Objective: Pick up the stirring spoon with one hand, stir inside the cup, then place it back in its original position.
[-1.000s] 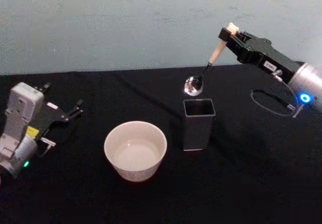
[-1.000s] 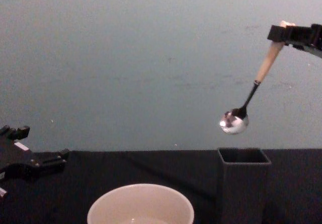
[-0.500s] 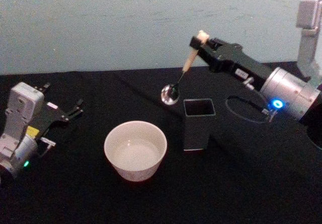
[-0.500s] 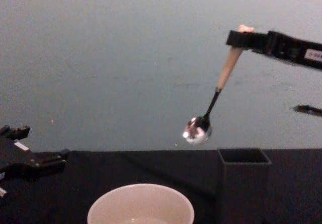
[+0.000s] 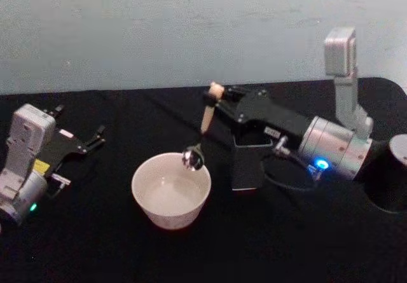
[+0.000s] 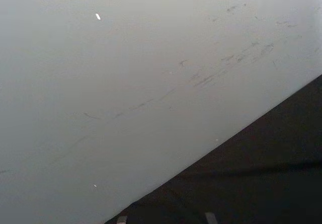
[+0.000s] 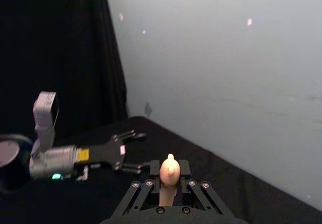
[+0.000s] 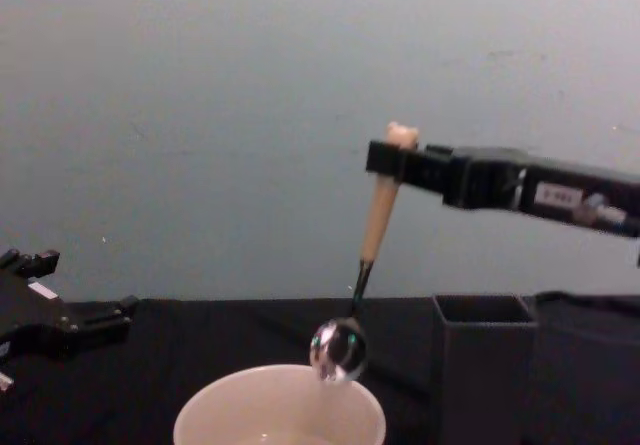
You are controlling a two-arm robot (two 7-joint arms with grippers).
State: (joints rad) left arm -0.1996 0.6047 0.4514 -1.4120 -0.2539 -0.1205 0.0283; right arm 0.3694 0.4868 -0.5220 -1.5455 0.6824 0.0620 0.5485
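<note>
Well off to the left of the cup: left hand held still above the black bench, fingers spread wide, holding nothing. Over the cup's far-right rim: shiny bowl of the stirring spoon, hanging tilted at about rim level (can't tell if touching). Up and right of the cup: right hand, clamped on the top of the beige handle. Just beside the cup on the right: dark square box holder, upright, under the right arm.
</note>
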